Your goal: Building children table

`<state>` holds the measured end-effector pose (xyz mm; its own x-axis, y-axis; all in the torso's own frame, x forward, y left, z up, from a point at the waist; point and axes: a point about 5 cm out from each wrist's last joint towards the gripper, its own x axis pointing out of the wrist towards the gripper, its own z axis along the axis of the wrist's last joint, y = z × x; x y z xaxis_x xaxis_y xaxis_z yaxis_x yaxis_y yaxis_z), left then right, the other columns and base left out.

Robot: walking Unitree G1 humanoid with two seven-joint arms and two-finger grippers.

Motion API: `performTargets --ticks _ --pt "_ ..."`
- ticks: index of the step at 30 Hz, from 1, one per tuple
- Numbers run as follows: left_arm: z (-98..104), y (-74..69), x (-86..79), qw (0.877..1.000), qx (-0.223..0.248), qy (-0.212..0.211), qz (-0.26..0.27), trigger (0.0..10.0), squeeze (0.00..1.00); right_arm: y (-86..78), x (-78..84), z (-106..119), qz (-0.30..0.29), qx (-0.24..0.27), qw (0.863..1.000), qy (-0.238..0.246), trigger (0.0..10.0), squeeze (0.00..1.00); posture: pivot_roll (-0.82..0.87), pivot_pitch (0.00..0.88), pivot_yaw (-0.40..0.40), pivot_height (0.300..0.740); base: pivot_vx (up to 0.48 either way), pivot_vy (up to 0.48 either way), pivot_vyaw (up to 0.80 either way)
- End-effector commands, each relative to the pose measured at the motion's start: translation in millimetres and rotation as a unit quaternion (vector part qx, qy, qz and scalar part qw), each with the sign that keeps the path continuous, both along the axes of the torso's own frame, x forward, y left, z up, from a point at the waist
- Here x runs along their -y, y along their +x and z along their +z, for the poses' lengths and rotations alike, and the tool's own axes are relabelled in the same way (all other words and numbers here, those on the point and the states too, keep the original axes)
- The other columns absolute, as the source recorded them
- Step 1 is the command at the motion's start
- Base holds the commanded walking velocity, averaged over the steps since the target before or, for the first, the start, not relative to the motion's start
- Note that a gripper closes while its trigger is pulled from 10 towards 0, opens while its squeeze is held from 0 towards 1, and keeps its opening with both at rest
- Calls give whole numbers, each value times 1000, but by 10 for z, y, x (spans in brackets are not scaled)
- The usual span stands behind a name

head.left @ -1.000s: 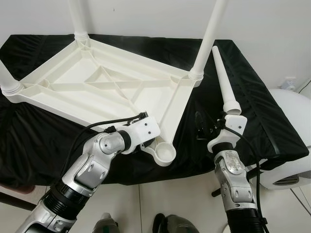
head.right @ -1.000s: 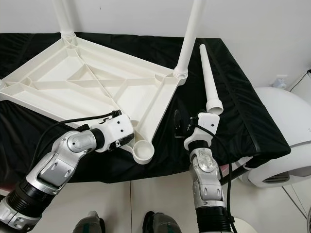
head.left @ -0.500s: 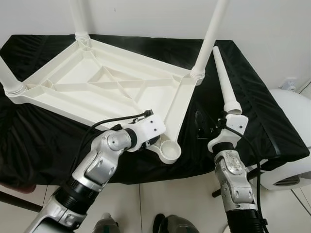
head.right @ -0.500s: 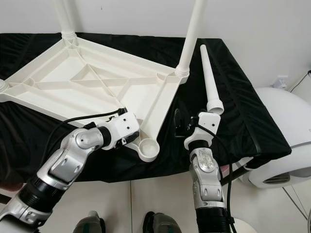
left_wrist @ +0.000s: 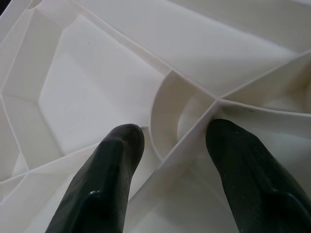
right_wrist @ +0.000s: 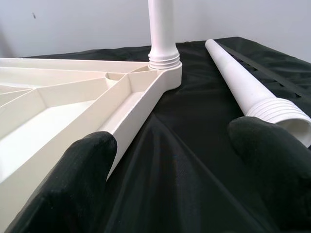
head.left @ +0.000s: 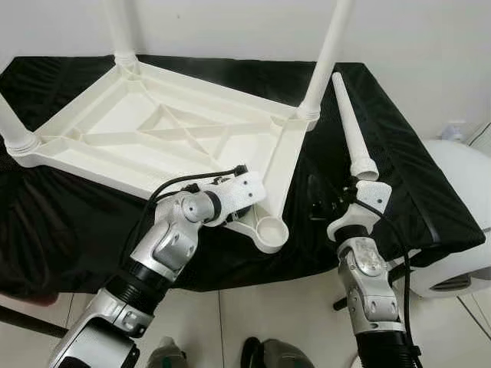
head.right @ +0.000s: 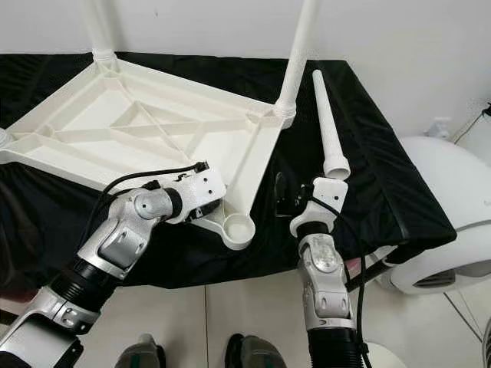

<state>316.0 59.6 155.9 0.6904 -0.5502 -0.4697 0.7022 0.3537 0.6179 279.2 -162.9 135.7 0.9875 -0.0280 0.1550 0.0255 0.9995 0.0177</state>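
A white plastic tabletop [head.left: 153,134] lies upside down on the black cloth. Three legs stand screwed into its corners, one of them at the far right [head.left: 326,54]. The near corner socket [head.left: 270,230] is empty. My left gripper [left_wrist: 175,141] is open right by that socket, its two black fingers [left_wrist: 116,165] straddling a rib of the underside. A loose white leg [head.left: 349,126] lies on the cloth to the right, threaded end towards me. My right gripper [right_wrist: 170,155] is open low over the cloth, between the tabletop's edge and the loose leg's threaded end [right_wrist: 282,111].
The black cloth [head.left: 414,184] ends at a front edge just before my arms and at a right edge near a round white appliance [head.left: 460,222]. A white wall rises behind. Tiled floor [head.left: 276,307] and my feet show below.
My left arm has reached forward and to the right, and the tabletop's near corner with the empty socket has shifted right and slightly away. The right arm and loose leg have barely moved.
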Motion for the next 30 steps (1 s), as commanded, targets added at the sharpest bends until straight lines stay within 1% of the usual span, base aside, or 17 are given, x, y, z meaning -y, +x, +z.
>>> performTargets --ticks 1,3,6,9,11,12,13,14,17,18,19,20,21,23,24,26,30 --pt "142 175 -232 965 192 -20 180 10000 0 -7 12 -8 -5 -5 1000 6 10000 0 -21 81 -55 740 0 0 0" --pt "177 191 -256 963 197 -24 184 10000 0 -11 13 -10 -5 -5 1000 6 10000 0 -21 81 -55 740 0 0 0" --pt "336 222 -341 957 211 -51 193 10000 0 -21 36 -24 -10 -7 1000 6 10000 0 -20 80 -55 740 0 0 0" --pt "356 224 -352 956 213 -53 194 10000 0 -22 39 -26 -10 -8 1000 5 10000 0 -20 80 -55 740 0 0 0" --pt "480 254 -428 953 222 -69 195 10000 0 -13 56 -26 -12 -8 1000 4 10000 0 -16 79 -57 740 0 0 0" --pt "480 254 -428 953 222 -69 195 10000 0 -13 56 -26 -12 -8 1000 4 10000 0 -16 79 -57 740 0 0 0" --pt "584 213 -426 958 208 -107 166 10000 0 0 86 -31 -19 -10 1000 -1 10000 0 -14 76 -61 740 0 0 0" --pt "584 213 -426 958 208 -107 166 10000 0 0 86 -31 -19 -10 1000 -1 10000 0 -14 76 -61 740 0 0 0" --pt "649 96 -342 966 173 -159 105 10000 0 23 163 -41 -39 -12 999 -7 10000 0 -12 74 -63 740 0 0 0" --pt "649 96 -342 966 173 -159 105 10000 0 23 163 -41 -39 -12 999 -7 10000 0 -12 74 -63 740 0 0 0" --pt "657 76 -327 967 167 -168 94 10000 0 27 179 -42 -42 -12 999 -8 10000 0 -12 74 -63 740 0 0 0" --pt "666 19 -284 968 145 -193 68 10000 0 48 230 -44 -54 -13 998 -10 10000 0 -9 74 -65 740 0 0 0" --pt "666 19 -284 968 145 -193 68 10000 0 48 230 -44 -54 -13 998 -10 10000 0 -9 74 -65 740 0 0 0" --pt "691 -125 -200 961 84 -262 6 10000 0 116 372 -31 -82 -13 996 -13 10000 0 -7 77 -65 740 0 0 0" --pt "691 -125 -200 961 84 -262 6 10000 0 116 372 -31 -82 -13 996 -13 10000 0 -7 77 -65 740 0 0 0" --pt "693 -174 -179 954 53 -294 -10 10000 0 171 485 -21 -101 -13 995 -16 10000 0 -3 82 -65 740 0 0 0" --pt "674 -188 -174 952 38 -302 -13 10000 0 204 567 -30 -117 -16 993 -5 10000 0 0 86 -65 740 0 0 0"
